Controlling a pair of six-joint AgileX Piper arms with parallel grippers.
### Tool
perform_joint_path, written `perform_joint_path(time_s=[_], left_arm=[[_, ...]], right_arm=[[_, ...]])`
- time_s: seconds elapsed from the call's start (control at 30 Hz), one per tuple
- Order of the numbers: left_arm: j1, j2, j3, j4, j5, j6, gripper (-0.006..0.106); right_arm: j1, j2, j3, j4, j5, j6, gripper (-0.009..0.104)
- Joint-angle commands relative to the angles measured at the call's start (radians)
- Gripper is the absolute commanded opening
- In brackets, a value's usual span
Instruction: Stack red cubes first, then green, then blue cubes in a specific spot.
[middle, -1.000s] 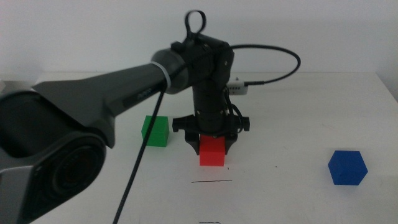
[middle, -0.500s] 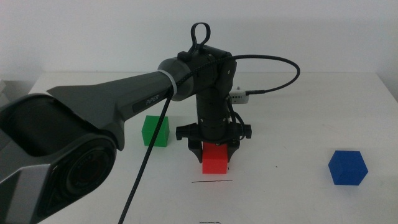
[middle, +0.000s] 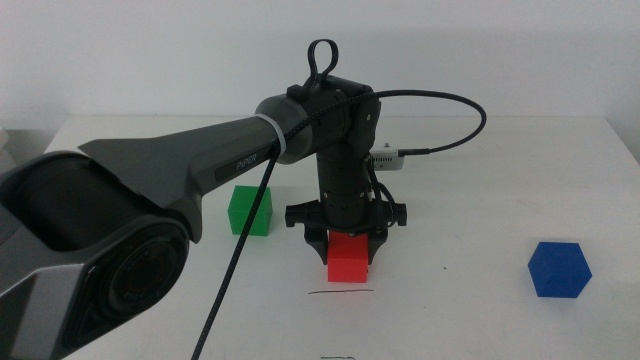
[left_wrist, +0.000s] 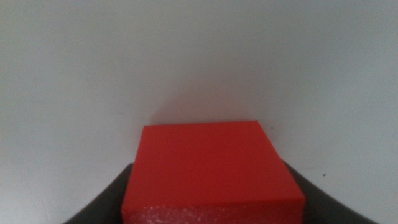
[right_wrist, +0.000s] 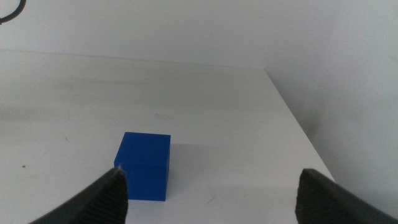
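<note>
Red cube (middle: 349, 258), pinched between the left gripper (middle: 347, 243) fingers (flat opposite faces suit them), looks light and rigid; right gripper (right_wrist: 210, 193) fingers spread, idle.

This looks like a robotics lab or test room, set up for practice rather than everyday use. A plain white bench (middle: 480, 330) stands against a bare white wall (middle: 150, 50), with no decoration or household clutter on either. A large dark robot arm (middle: 190, 180) reaches in from the left, a black cable (middle: 440, 105) looping off its wrist. On the bench lie only simple coloured blocks, a red block (middle: 349, 258), a green block (middle: 250, 210) and a blue block (middle: 559, 269), plus a thin pen line (middle: 340, 293) drawn on the surface near the red one, like a marked target.
</note>
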Motion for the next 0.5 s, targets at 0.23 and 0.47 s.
perform_joint_path(time_s=[0.23, 0.47], left_arm=[[-0.002, -0.065, -0.023, -0.007, 0.092, 0.025, -0.001], [-0.002, -0.066, -0.015, -0.007, 0.093, 0.043, -0.001]], right_arm=[[-0.008, -0.015, -0.010, -0.008, -0.080, -0.009, 0.090], [-0.008, -0.015, -0.010, -0.008, -0.080, -0.009, 0.090]])
